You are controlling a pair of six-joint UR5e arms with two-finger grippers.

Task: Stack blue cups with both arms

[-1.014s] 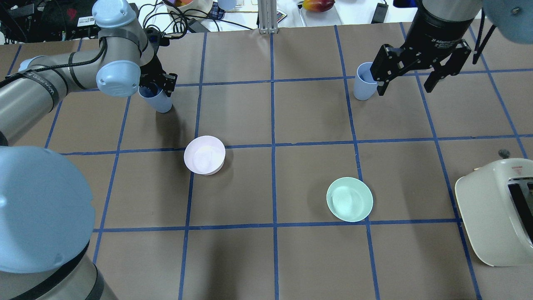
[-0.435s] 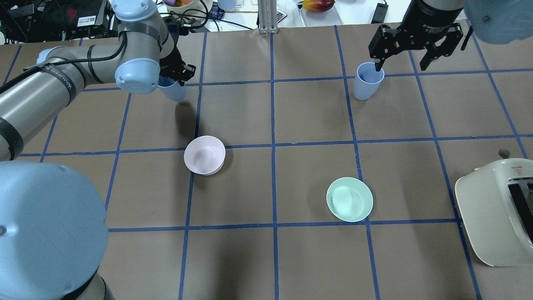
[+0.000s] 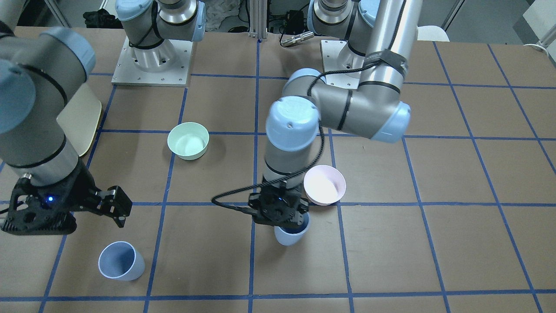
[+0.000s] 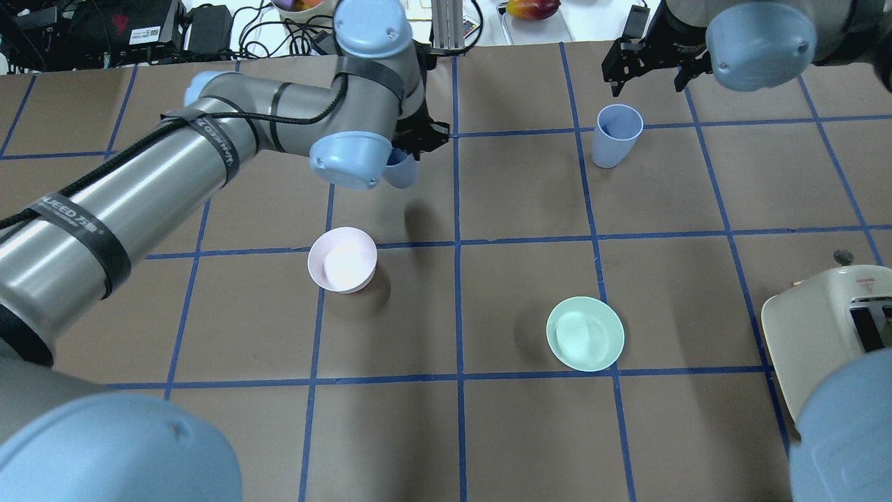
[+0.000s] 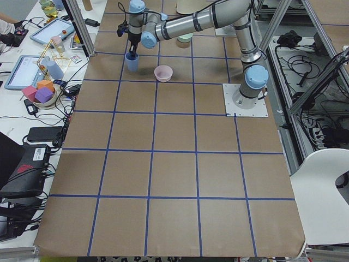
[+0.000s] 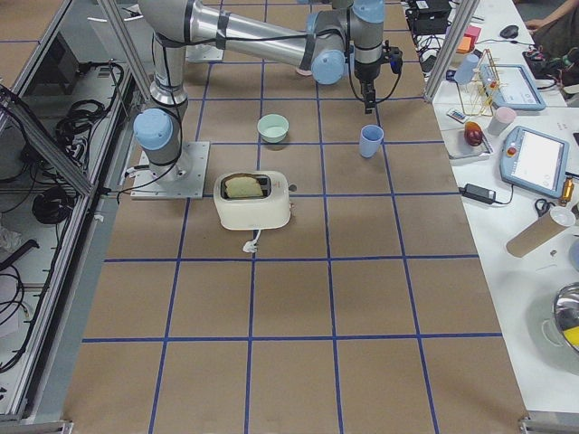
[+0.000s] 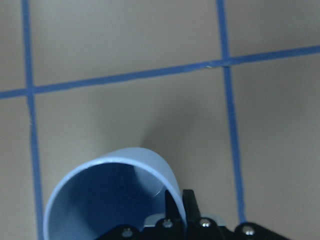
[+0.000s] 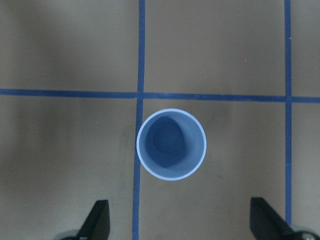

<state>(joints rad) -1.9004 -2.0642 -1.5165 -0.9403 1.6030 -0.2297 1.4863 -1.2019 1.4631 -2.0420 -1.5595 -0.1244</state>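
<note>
**Overhead view, read from the near edge.** The mint-green bowl (image 4: 585,333) is lower right of centre, the pink bowl (image 4: 343,259) is left of centre, and the toaster (image 4: 829,348) is at the right edge; none has moved. Beyond them, the left gripper (image 4: 420,138), clamped on one blue cup (image 4: 402,172), has travelled from upper left to upper centre. Its detached shadow suggests the cup is off the table (image 4: 516,195). The second blue cup (image 4: 617,136) stands upright at upper right. The right gripper (image 4: 647,73) has come down closer to it, jaws spread and empty. Judged: transport is under way and the second cup is about to be grasped. Nothing lies between the cups, and the bowls sit nearer, off the path.
</note>
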